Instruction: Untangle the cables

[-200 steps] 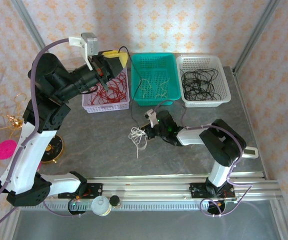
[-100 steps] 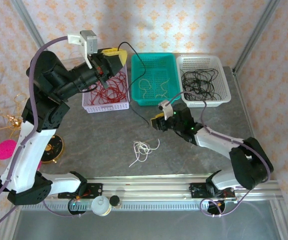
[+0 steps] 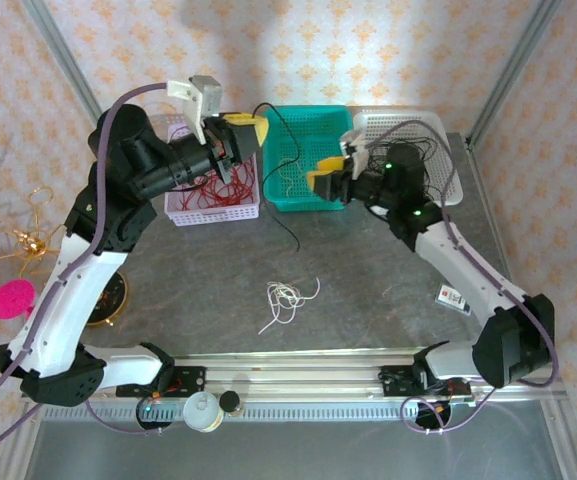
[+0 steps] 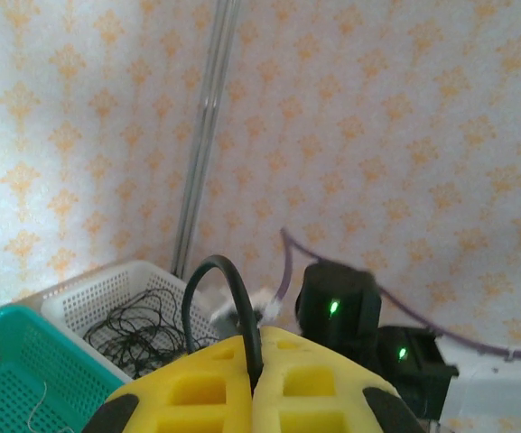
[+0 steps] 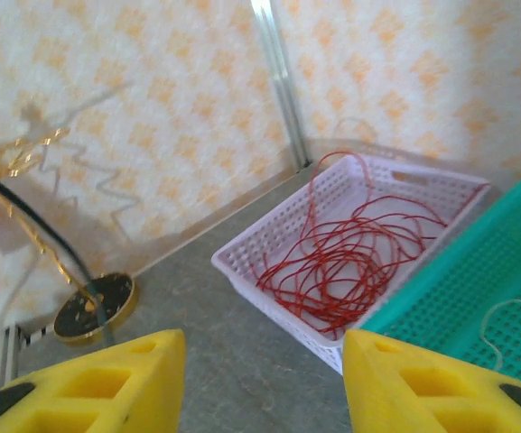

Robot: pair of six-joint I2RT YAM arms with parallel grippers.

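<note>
Thin black cable (image 4: 242, 293) pinched by the left gripper's (image 4: 253, 347) yellow jaws.
The right gripper's (image 5: 262, 352) jaws are spread; a curled cream-white cable (image 3: 288, 297) is seen at 6 o'clock on the mottled surface (image 3: 198, 270).

Left arm held high, reaching toward 1 o'clock; left tool (image 3: 248, 130) pinched tight on black cable (image 4: 210, 262). Right arm stretched toward 11 o'clock; right tool (image 3: 320, 180) fingers spread wide.
</note>
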